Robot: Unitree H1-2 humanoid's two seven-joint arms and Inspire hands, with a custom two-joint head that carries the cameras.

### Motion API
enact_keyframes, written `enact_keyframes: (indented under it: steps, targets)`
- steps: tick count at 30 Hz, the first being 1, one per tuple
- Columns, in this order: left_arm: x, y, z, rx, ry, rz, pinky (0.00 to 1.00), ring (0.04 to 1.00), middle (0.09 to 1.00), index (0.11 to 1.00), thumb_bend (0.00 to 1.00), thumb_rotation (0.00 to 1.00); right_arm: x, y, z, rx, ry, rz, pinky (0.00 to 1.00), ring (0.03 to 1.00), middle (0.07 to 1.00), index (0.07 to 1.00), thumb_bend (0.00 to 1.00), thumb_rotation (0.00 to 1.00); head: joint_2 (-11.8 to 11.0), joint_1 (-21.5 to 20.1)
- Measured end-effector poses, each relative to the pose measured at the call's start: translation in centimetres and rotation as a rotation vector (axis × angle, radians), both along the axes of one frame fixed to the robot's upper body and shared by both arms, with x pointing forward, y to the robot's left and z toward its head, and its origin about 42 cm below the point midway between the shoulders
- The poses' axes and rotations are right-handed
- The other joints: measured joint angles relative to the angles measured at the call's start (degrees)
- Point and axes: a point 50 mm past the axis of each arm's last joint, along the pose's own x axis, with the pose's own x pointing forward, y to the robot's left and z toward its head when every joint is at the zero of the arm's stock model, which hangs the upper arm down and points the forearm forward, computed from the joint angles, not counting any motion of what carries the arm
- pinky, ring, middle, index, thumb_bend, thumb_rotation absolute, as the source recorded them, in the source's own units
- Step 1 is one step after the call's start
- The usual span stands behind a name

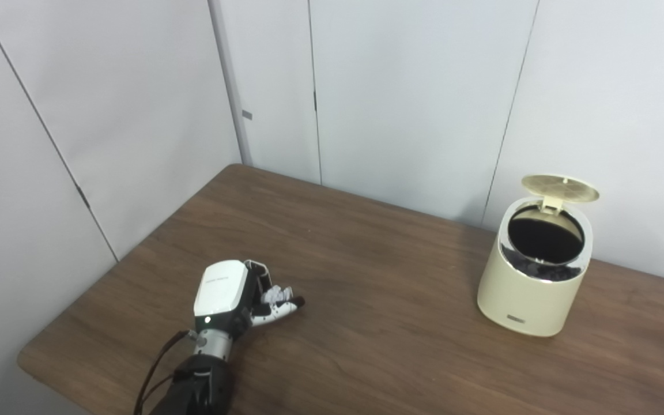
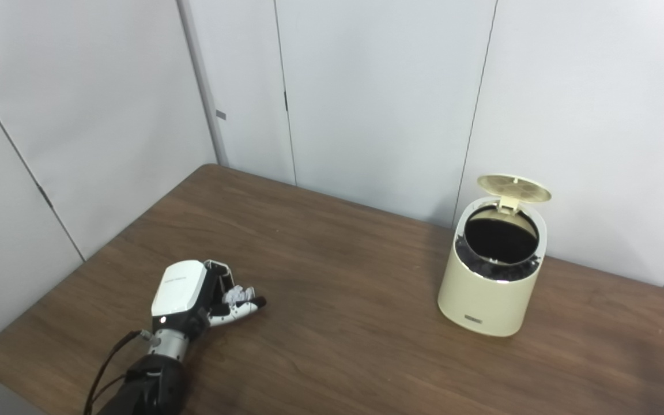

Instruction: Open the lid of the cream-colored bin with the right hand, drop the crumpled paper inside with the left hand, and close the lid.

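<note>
The cream-colored bin [image 1: 531, 288] stands on the right side of the wooden table [image 1: 378, 346]. Its round lid [image 1: 559, 188] is tipped up at the back, and the dark inside with a black liner shows. Far to the left, near the table's front-left part, my left hand [image 1: 240, 300] rests low over the wood. Its fingers are curled around a small white crumpled paper [image 1: 274, 295], which is partly hidden by them. My right hand is out of both views.
White wall panels [image 1: 401, 104] close in behind the table and along its left side. The bin stands close to the back wall. Bare wood lies between my left hand and the bin.
</note>
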Motion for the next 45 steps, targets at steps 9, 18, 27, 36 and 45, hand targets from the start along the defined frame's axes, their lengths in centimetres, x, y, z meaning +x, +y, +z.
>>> enact_keyframes:
  steps: [9,18,27,36,45]
  targets:
    - [0.0,-2.8,1.6,-0.017,-0.014,-0.094,0.08,0.131,0.193,0.245,0.42,0.26,0.0,0.7,-0.2,0.001,0.0,0.001,0.58,0.705,0.707,0.677,0.03,0.42,-1.1,-1.5]
    - [0.7,-4.0,5.8,0.057,-0.131,-0.201,0.08,0.13,0.191,0.244,0.43,0.56,0.2,1.6,-0.4,-0.025,-0.01,0.008,0.6,0.722,0.723,0.683,0.01,0.42,-1.7,-2.9]
    - [1.9,-6.9,12.8,0.193,-0.254,-0.284,0.06,0.112,0.181,0.23,0.45,0.75,0.0,3.4,0.3,-0.031,-0.026,0.002,0.63,0.747,0.741,0.689,0.0,0.49,-2.3,-6.1]
    - [4.2,-12.2,17.9,0.218,-0.365,-0.375,0.03,0.082,0.156,0.216,0.36,0.54,-0.4,5.0,1.0,-0.048,-0.017,-0.01,0.67,0.775,0.764,0.71,0.0,0.26,-3.3,-10.0]
    - [6.5,-15.0,17.5,0.217,-0.343,-0.417,0.04,0.088,0.161,0.233,0.37,0.58,-0.6,6.1,1.4,-0.046,-0.009,-0.026,0.73,0.809,0.791,0.728,0.07,0.78,-4.0,-13.0]
